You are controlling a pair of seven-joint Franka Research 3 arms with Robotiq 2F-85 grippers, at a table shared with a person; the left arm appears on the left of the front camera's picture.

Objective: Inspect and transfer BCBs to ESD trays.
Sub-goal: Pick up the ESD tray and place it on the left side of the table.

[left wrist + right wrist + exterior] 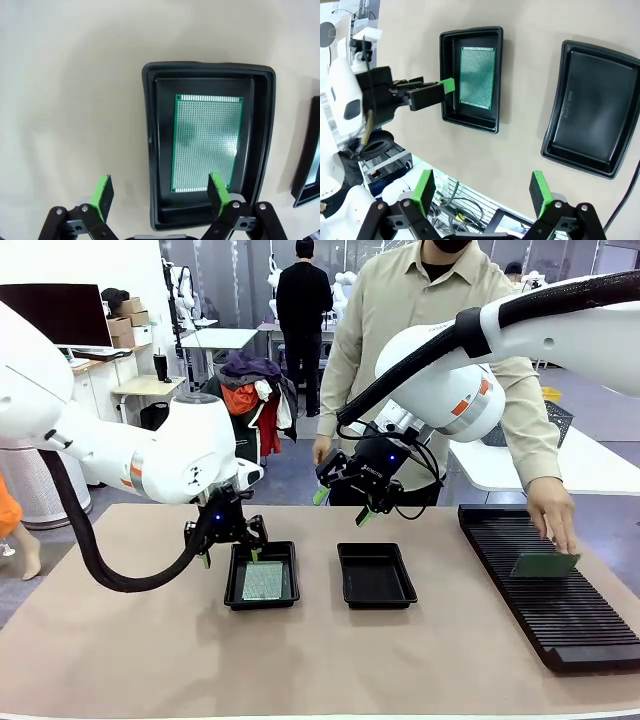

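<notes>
Two black ESD trays sit mid-table. The left tray (262, 577) holds a green BCB (263, 581), seen flat on that tray's floor (207, 146) in the left wrist view. The right tray (376, 575) has nothing in it. My left gripper (230, 552) hangs open just above the left tray's near-left rim (150, 150), holding nothing. My right gripper (342, 503) is open and raised above the right tray (590, 107), fingers empty. At the right, a person's hand (553, 517) holds another green BCB (544, 564) over the long ribbed rack.
A long black slotted rack (555, 585) runs along the table's right side. The person stands at the far edge behind the right arm. Bare tan tabletop (300, 660) spreads in front of the trays.
</notes>
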